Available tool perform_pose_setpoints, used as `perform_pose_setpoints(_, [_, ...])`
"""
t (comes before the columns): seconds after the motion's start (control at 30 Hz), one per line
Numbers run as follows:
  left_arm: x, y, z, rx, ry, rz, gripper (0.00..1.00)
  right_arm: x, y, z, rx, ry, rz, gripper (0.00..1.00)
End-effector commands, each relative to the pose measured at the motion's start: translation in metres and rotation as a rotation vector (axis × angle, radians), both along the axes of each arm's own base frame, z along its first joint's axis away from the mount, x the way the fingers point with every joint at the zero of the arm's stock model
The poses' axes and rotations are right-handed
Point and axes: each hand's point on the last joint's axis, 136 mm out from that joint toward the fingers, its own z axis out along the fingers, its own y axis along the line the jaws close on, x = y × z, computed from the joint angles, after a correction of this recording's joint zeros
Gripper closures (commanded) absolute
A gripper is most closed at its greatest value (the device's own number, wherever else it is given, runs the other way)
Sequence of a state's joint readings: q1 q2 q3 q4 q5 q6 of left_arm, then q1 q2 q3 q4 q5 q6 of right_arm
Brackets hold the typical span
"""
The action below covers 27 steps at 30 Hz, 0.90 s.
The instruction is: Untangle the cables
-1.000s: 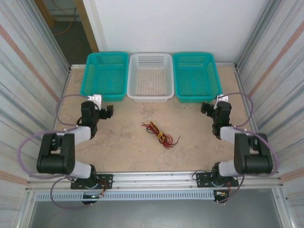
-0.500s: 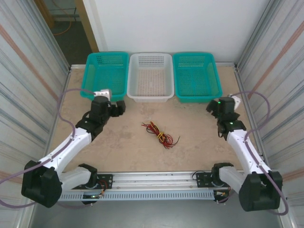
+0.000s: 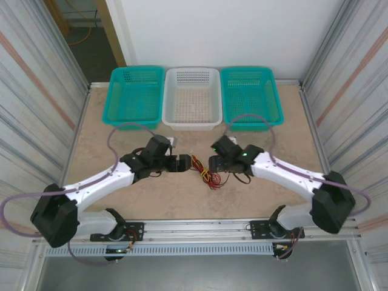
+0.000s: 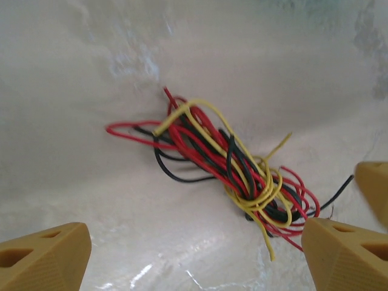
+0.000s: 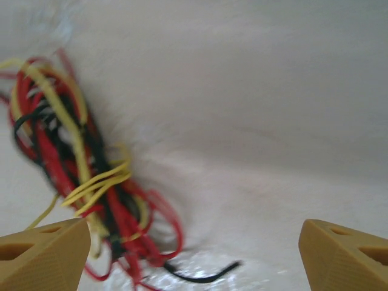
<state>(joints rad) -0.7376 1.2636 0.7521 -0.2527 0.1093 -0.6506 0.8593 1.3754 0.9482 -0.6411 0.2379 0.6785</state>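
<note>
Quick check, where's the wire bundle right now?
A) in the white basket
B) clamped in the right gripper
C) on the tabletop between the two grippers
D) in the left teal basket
C: the cables lie loose on the table between the left gripper and the right gripper. Both grippers are open.

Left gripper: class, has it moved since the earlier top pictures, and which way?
Yes. The left gripper has swung right, away from the left teal basket, to the tangled cables at mid-table.
</note>
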Motion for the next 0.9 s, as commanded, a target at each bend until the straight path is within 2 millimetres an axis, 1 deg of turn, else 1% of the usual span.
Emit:
perform_pose_setpoints(0.0, [-0.001, -0.016, 0.000, -0.076, 0.071, 0.051, 0.08, -0.005, 0.020, 0.001, 0.013, 0.039, -0.014, 0.15])
perform_pose_setpoints(0.03, [0.001, -0.015, -0.002, -0.080, 0.087, 0.083, 0.08, -0.003, 0.023, -0.003, 0.025, 0.058, -0.022, 0.18])
perform_pose_setpoints(0.07, [0.002, -0.013, -0.004, -0.082, 0.100, 0.110, 0.08, -0.001, 0.026, -0.007, 0.039, 0.081, -0.027, 0.23])
perform_pose_setpoints(0.23, [0.003, -0.013, 0.004, -0.137, 0.081, 0.143, 0.09, 0.018, 0.031, -0.023, 0.139, 0.152, -0.056, 0.48])
perform_pose_setpoints(0.3, [0.004, -0.009, 0.004, -0.144, 0.082, 0.177, 0.08, 0.024, 0.034, -0.029, 0.169, 0.173, -0.060, 0.53])
perform_pose_setpoints(0.4, [0.005, -0.005, -0.001, -0.149, 0.110, 0.235, 0.10, 0.028, 0.040, -0.037, 0.188, 0.192, -0.056, 0.55])
perform_pose_setpoints(0.5, [0.006, 0.002, -0.009, -0.177, 0.145, 0.337, 0.11, 0.031, 0.040, -0.045, 0.177, 0.205, -0.061, 0.64])
perform_pose_setpoints(0.53, [0.006, 0.002, -0.011, -0.196, 0.149, 0.352, 0.11, 0.033, 0.039, -0.048, 0.177, 0.211, -0.067, 0.68])
perform_pose_setpoints(0.57, [0.007, 0.001, -0.011, -0.208, 0.153, 0.359, 0.11, 0.035, 0.039, -0.051, 0.171, 0.213, -0.070, 0.75])
perform_pose_setpoints(0.6, [0.006, 0.001, -0.012, -0.209, 0.160, 0.362, 0.11, 0.036, 0.039, -0.051, 0.169, 0.210, -0.069, 0.81])
perform_pose_setpoints(0.67, [0.006, -0.001, -0.014, -0.204, 0.175, 0.358, 0.11, 0.037, 0.041, -0.053, 0.170, 0.208, -0.056, 0.84])
perform_pose_setpoints(0.73, [0.006, -0.002, -0.018, -0.190, 0.190, 0.361, 0.10, 0.037, 0.044, -0.053, 0.170, 0.212, -0.051, 0.98])
perform_pose_setpoints(0.77, [0.006, -0.002, -0.020, -0.183, 0.197, 0.363, 0.09, 0.037, 0.046, -0.051, 0.172, 0.209, -0.043, 1.00])
perform_pose_setpoints(0.8, [0.006, -0.003, -0.023, -0.185, 0.204, 0.365, 0.07, 0.038, 0.048, -0.049, 0.171, 0.200, -0.034, 1.00])
perform_pose_setpoints(0.83, [0.007, -0.007, -0.023, -0.206, 0.206, 0.355, 0.02, 0.038, 0.050, -0.046, 0.172, 0.186, -0.024, 1.00])
perform_pose_setpoints(0.87, [0.007, -0.011, -0.022, -0.231, 0.204, 0.342, 0.01, 0.038, 0.051, -0.043, 0.170, 0.172, -0.020, 1.00])
